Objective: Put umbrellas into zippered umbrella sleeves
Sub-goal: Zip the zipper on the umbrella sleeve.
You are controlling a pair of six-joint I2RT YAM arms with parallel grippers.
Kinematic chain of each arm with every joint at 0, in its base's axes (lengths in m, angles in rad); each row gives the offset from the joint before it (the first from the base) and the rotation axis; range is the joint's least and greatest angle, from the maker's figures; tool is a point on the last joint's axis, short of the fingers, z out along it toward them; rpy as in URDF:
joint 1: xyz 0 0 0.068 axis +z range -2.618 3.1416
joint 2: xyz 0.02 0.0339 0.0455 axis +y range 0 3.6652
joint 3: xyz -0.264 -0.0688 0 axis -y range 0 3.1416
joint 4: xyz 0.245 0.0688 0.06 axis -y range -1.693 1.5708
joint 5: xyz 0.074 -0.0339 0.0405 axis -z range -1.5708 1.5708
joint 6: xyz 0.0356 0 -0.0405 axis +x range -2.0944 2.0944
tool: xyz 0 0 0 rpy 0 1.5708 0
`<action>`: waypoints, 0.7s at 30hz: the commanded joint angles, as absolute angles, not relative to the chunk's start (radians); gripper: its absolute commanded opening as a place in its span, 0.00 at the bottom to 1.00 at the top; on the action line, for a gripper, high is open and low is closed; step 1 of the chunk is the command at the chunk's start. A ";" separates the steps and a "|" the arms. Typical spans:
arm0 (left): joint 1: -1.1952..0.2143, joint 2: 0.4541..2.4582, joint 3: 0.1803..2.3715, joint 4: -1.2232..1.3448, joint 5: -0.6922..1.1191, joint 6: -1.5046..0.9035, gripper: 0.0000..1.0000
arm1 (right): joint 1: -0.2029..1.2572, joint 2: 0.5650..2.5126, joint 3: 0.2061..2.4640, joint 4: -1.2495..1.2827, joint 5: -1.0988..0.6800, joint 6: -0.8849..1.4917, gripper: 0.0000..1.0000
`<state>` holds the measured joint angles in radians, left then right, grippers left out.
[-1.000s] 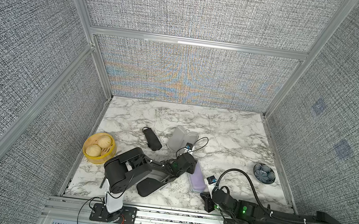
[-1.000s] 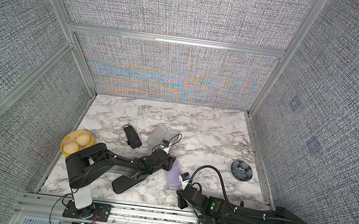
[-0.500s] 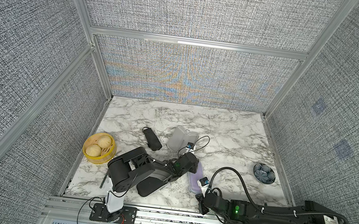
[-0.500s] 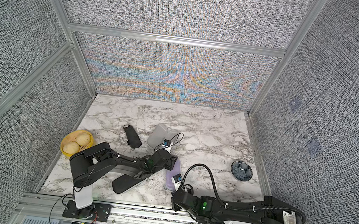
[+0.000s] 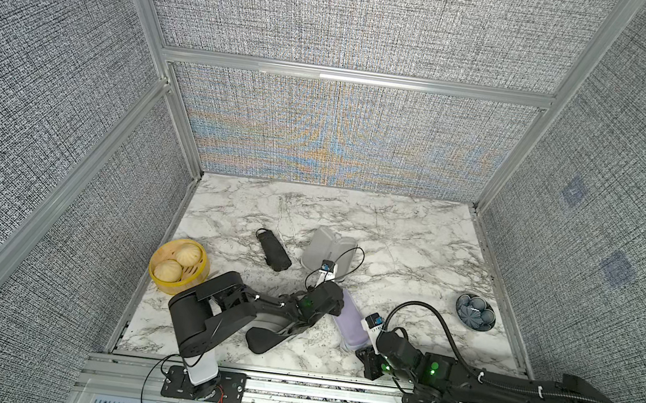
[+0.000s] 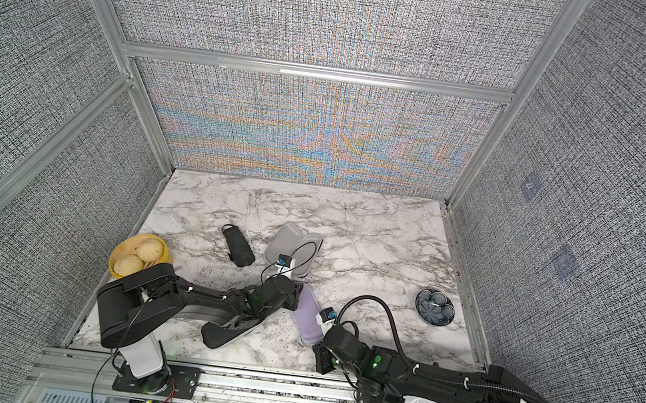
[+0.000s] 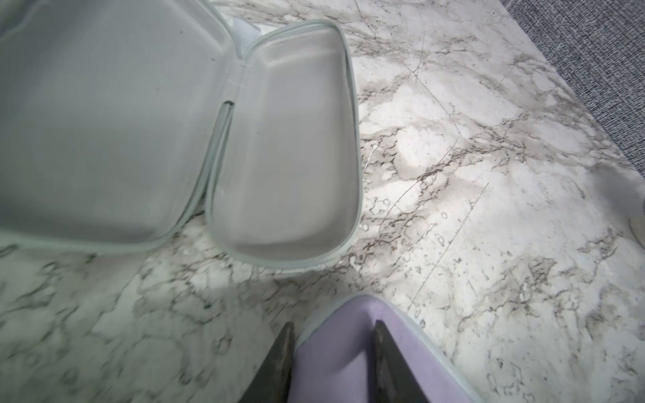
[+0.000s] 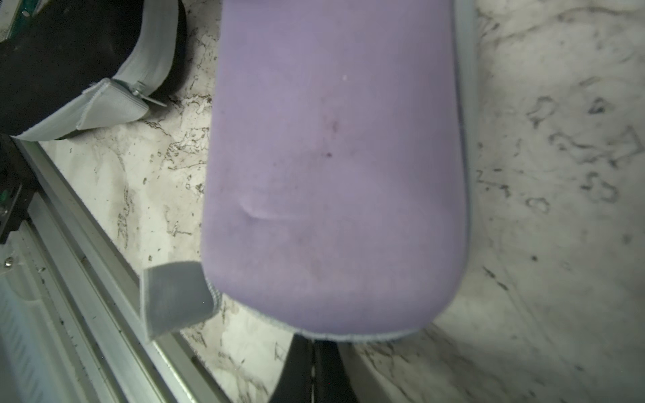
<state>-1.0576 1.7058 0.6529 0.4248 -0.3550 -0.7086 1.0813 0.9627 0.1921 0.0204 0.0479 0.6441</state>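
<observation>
1. Your surface is a white marble table (image 5: 413, 238) with grey veins.
2. At the left edge you have a yellow basket (image 5: 172, 287) holding buns (image 5: 187, 255).
3. In the middle a black umbrella (image 5: 273, 250) lies flat, with an open grey-lined sleeve (image 5: 326, 249) just beside it.
4. At the front are a lavender sleeve (image 5: 350, 323) and a black sleeve (image 5: 265, 337).
5. On the right a dark bowl (image 5: 475, 311) sits well apart.

Rear table (image 5: 394, 219) open; lavender sleeve (image 5: 351, 325), black sleeve (image 5: 260, 339) crowd front.

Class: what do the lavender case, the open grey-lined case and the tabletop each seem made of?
The lavender case looks like matte fabric over a stiff shell; a shallow dent shows. The open case has smooth grey moulded lining with a piped edge. The tabletop is veined like marble; stone or print, unclear.
</observation>
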 commanded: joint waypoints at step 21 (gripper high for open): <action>-1.040 1.737 0.700 0.106 -0.250 -0.657 0.90 | 0.978 1.052 0.198 0.029 0.127 0.569 0.00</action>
<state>-1.0378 1.7119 0.7155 0.2649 -0.3256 -0.6895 0.9779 1.0466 0.2085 0.0784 0.1307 0.5861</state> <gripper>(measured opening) 0.898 0.049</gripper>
